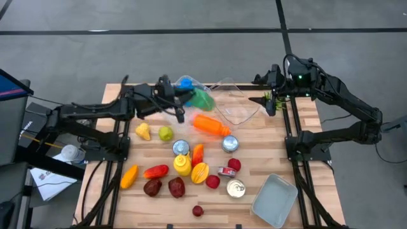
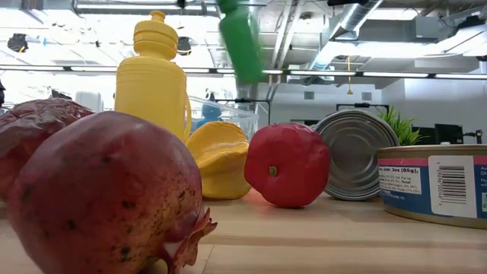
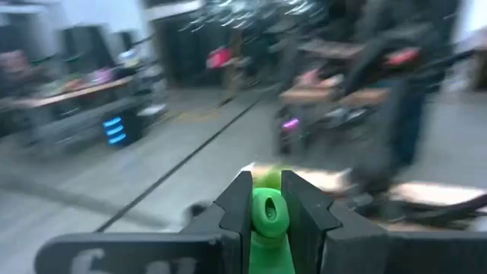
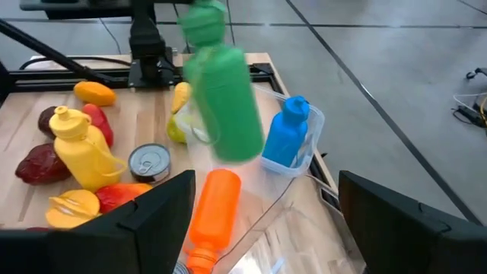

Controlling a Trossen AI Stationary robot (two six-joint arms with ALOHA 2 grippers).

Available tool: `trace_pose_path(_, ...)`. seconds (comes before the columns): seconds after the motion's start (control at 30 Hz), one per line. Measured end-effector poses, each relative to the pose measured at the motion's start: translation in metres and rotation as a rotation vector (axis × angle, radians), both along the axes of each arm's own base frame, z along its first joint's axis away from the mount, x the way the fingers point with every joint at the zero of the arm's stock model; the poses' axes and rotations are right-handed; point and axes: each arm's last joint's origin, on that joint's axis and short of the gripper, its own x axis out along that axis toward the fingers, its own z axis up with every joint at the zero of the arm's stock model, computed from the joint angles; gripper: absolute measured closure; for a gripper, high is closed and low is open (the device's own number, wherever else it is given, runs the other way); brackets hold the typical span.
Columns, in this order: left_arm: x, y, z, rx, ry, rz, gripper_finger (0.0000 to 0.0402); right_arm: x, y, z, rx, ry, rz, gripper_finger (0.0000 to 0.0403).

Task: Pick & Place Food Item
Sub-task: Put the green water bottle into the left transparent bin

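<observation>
Fingers of the left arm clamp a green bottle above the clear tub holding a blue bottle.

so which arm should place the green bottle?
Left. The left gripper is already shut on the green bottle, holding it in the air near the clear container with the blue bottle. The right gripper is open and empty at the table's far right edge.
</observation>
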Motion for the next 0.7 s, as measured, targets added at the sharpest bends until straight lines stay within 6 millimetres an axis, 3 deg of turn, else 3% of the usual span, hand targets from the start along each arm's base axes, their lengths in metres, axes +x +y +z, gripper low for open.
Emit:
trace_pose_path(0.27,-0.005,0.036,-0.026,-0.059,0.198,0.197,0.0355,0.000,-0.007,-0.001,0.003,0.007,-0.034,0.0090)
trace_pose_path(0.7,0.023,0.063,-0.058,-0.099,0.265,0.176,0.0352,0.000,-0.008,-0.001,0.011,0.006,-0.043,0.0090)
